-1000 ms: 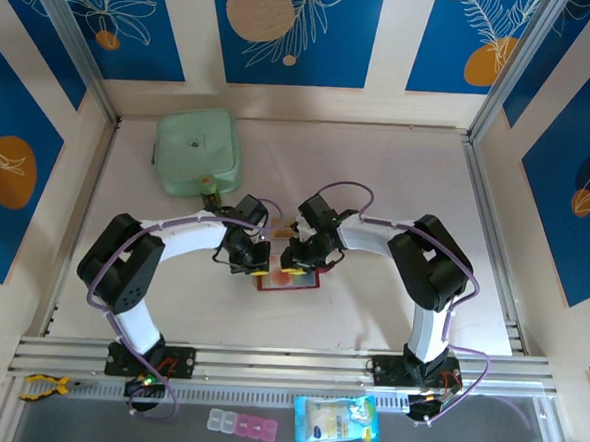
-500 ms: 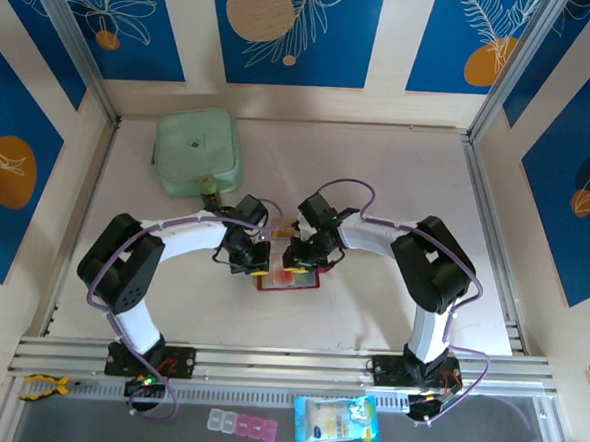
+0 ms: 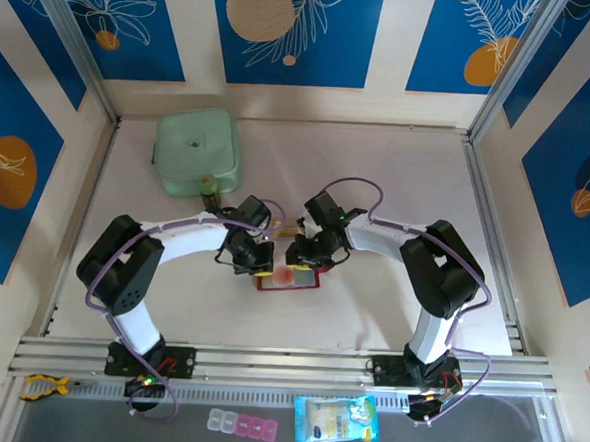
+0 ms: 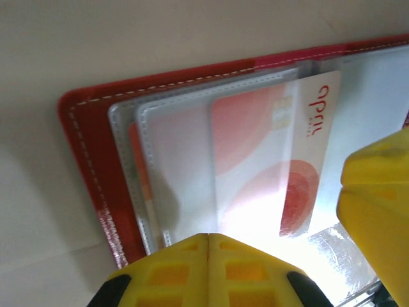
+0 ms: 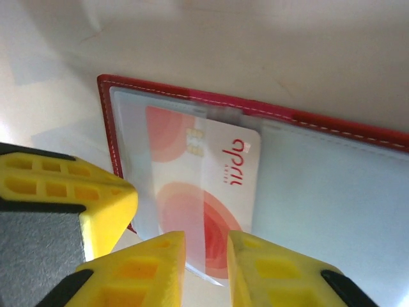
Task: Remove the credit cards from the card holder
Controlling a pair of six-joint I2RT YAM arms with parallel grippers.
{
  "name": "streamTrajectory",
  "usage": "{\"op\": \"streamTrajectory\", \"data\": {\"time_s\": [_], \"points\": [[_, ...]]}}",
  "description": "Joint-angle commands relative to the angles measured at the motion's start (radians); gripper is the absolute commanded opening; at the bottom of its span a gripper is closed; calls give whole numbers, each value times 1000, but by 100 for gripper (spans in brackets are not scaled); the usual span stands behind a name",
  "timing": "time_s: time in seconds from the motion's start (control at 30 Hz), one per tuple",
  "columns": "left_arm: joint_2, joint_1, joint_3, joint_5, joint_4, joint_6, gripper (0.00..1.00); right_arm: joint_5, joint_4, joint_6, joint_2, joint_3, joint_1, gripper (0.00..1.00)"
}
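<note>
1. The pinkish-white credit card with red circles (image 5: 204,192) lies flat in a greyish clear pocket of the open red leather-like card holder (image 5: 268,110). One long edge seems to stick out past the pocket film.
2. A second, partly hidden card edge shows in the pocket behind it in the left wrist view, too covered to describe.
3. The card's long axis points straight at the right gripper (image 5: 206,252), and its near short end shows in the gap between the fingertips. The yellow jaws stand narrowly apart. Whether they touch the card I cannot tell.
4. The left gripper (image 4: 208,242) has its jaws almost shut, most likely on something thin. Its tips are over the pocket's edge, probably pinching the holder.
5. The right arm is better placed for the pull, which I judge should run along the card's length while the left steadies the holder.
6. From above, the holder (image 3: 287,280) rests on the pale wooden table (image 3: 398,177), mid-table between both grippers.
7. A pale green square container (image 3: 197,153) sits well apart at the far left, with blue-patterned walls around the table.
</note>
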State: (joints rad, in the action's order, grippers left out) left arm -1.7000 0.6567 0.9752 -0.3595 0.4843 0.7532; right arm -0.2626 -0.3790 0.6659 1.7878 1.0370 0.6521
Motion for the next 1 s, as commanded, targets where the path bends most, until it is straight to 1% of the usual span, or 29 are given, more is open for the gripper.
{"op": "streamTrajectory", "data": {"time_s": [0.0, 0.4, 0.6, 0.77, 0.97], "points": [[-7, 6, 7, -19, -17, 9, 0, -23, -17, 9, -13, -15, -5, 27], [-41, 6, -14, 25, 19, -6, 0, -42, 5, 12, 36, -12, -5, 29], [-51, 6, -17, 25, 20, -9, 0, -88, 46, 22, 54, -22, -7, 29], [-52, 6, -14, 29, 27, -14, 0, -139, 100, 47, 53, -37, -11, 27], [-56, 7, -12, 27, 28, -15, 0, -148, 112, 55, 35, -41, -12, 24]]}}
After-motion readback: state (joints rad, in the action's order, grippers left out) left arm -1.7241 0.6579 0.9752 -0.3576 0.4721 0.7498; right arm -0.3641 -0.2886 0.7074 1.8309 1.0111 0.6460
